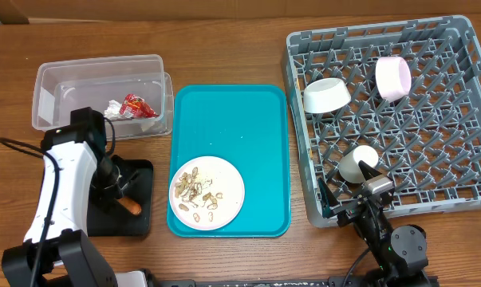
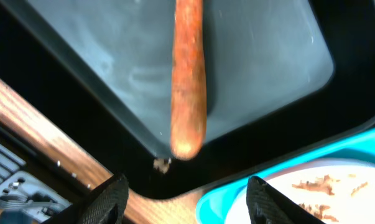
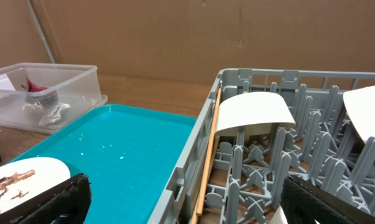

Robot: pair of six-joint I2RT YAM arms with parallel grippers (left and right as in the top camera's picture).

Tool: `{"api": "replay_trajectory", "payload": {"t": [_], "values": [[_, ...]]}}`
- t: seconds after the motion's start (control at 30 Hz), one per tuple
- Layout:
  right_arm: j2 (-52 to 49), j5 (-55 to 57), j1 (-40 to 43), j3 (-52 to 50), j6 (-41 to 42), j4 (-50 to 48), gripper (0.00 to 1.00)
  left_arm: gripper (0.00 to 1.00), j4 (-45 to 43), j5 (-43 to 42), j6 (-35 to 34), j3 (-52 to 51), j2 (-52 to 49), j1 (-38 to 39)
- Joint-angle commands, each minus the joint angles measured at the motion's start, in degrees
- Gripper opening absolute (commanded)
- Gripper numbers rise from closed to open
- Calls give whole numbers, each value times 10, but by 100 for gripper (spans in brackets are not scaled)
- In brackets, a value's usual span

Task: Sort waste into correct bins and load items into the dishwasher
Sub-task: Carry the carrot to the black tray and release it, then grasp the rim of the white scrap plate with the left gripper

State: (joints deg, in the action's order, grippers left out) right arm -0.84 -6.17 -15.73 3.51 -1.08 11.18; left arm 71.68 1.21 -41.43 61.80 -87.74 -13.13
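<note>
The orange carrot piece (image 2: 188,81) lies loose in the black tray (image 2: 280,56), also visible as carrot (image 1: 130,206) in tray (image 1: 140,219). My left gripper (image 2: 187,202) hovers just above the tray's corner, open, with nothing between its fingers (image 2: 109,199). The clear tub (image 1: 96,80) holds the red wrapper (image 1: 136,105) and the white tissue (image 1: 114,109). A white plate (image 1: 228,187) with beige scraps (image 1: 199,195) sits on the teal tray (image 1: 232,119). The grey rack (image 1: 431,151) holds a white bowl (image 1: 326,96), a pink bowl (image 1: 393,77), a cream cup (image 1: 357,162) and chopsticks (image 3: 207,162). My right gripper (image 3: 193,211) is open astride the rack's near left wall.
The left arm (image 1: 65,183) stands over the black tray's left side. The right arm's base (image 1: 400,243) sits at the front edge below the rack. Brown cardboard (image 3: 175,37) backs the table. Bare wood (image 1: 224,40) shows behind the teal tray.
</note>
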Motion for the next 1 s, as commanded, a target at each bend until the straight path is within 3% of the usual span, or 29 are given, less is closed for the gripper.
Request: {"api": "replay_trajectory", "payload": {"t": [0.0, 0.1, 0.27, 0.43, 0.7, 0.97], "values": [[7, -4, 3, -2, 2, -4, 100, 66, 20, -16, 11, 49, 23, 24], [7, -4, 3, -2, 2, -4, 100, 66, 35, -24, 28, 97, 34, 61], [7, -4, 3, -2, 2, -4, 100, 70, 14, -20, 90, 152, 45, 208], [7, -4, 3, -2, 2, -4, 100, 78, -12, 91, 109, 146, 20, 384], [7, -4, 3, -2, 2, -4, 100, 55, -73, 112, 111, 143, -106, 539], [7, -4, 3, -2, 2, -4, 100, 54, -111, 129, 99, 143, -217, 582]]}}
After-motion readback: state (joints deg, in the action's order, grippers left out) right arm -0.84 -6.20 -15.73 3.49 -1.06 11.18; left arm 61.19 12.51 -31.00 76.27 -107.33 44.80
